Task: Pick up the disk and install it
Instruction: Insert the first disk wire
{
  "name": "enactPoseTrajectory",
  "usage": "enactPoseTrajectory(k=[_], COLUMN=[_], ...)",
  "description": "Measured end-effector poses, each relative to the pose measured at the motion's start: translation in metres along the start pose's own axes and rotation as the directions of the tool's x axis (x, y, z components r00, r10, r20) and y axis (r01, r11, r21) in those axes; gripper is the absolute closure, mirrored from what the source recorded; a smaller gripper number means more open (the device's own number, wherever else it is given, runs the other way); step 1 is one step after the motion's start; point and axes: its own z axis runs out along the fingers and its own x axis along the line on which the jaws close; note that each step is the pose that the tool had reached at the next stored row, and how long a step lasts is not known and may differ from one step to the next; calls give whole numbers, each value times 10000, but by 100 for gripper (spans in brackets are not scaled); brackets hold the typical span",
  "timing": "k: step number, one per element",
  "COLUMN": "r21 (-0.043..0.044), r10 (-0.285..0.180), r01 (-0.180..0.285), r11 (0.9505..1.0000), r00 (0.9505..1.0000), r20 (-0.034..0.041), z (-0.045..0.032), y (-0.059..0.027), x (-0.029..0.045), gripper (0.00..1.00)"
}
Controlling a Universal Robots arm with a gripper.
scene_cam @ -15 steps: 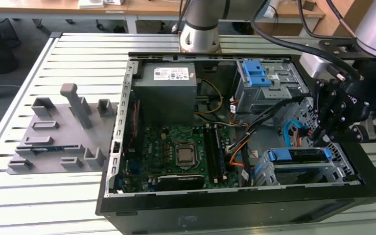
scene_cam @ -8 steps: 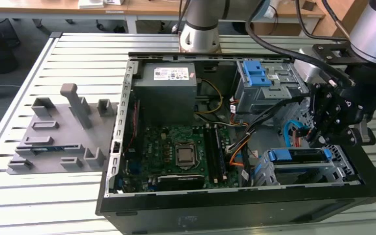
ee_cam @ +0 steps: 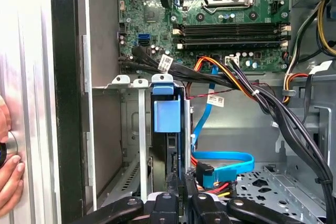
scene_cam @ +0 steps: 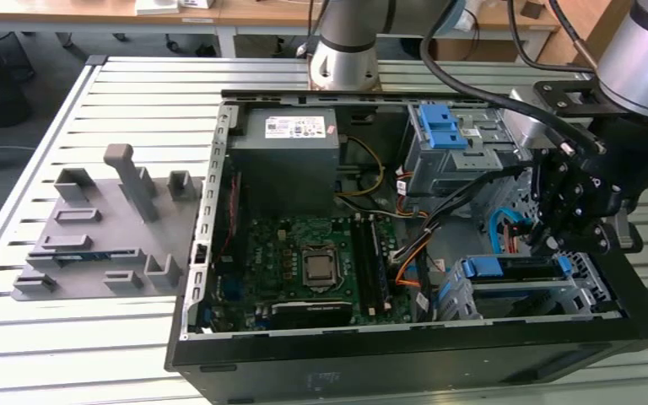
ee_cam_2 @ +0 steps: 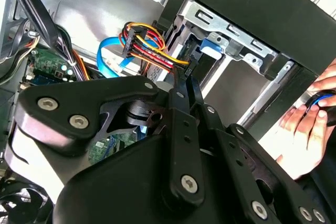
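A: Where is the gripper point(scene_cam: 552, 240) staying at this moment?

B: In the exterior view it is hanging inside the open computer case point(scene_cam: 414, 359), at the side of the exterior view's right, directly above the metal drive bay point(scene_cam: 526, 295) in the near corner.

A: And the disk point(scene_cam: 512, 268), where is it sitting?

B: It is sitting in that bay, just under the gripper. Its blue tab point(ee_cam: 167, 115) is showing clearly in the first wrist view, between the metal walls of the bay, and the fingertips point(ee_cam: 170, 182) are reaching just beside the edge of the disk.

A: Are the fingers holding it?

B: They are standing narrow, almost together, but I cannot tell if they are really pressing on the disk or only touching it.

A: What is lying around the gripper?

B: A flat blue cable point(ee_cam: 226, 162) and a bundle of red, yellow and black wires point(ee_cam_2: 149, 45) are passing close beside the fingers. The green motherboard point(scene_cam: 301, 261) is lying farther away, on the other side of the gripper from the case wall. Also a person's hands are holding a black object beyond the case, clear of it, in the second wrist view
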Motion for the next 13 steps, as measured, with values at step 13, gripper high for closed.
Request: enactPoseTrajectory(k=[13], r21=[205], r10=[15], r01=[-16], r11=[9998], r00=[10000], r20=[93], z=[54], y=[58], x=[29], gripper=[84])
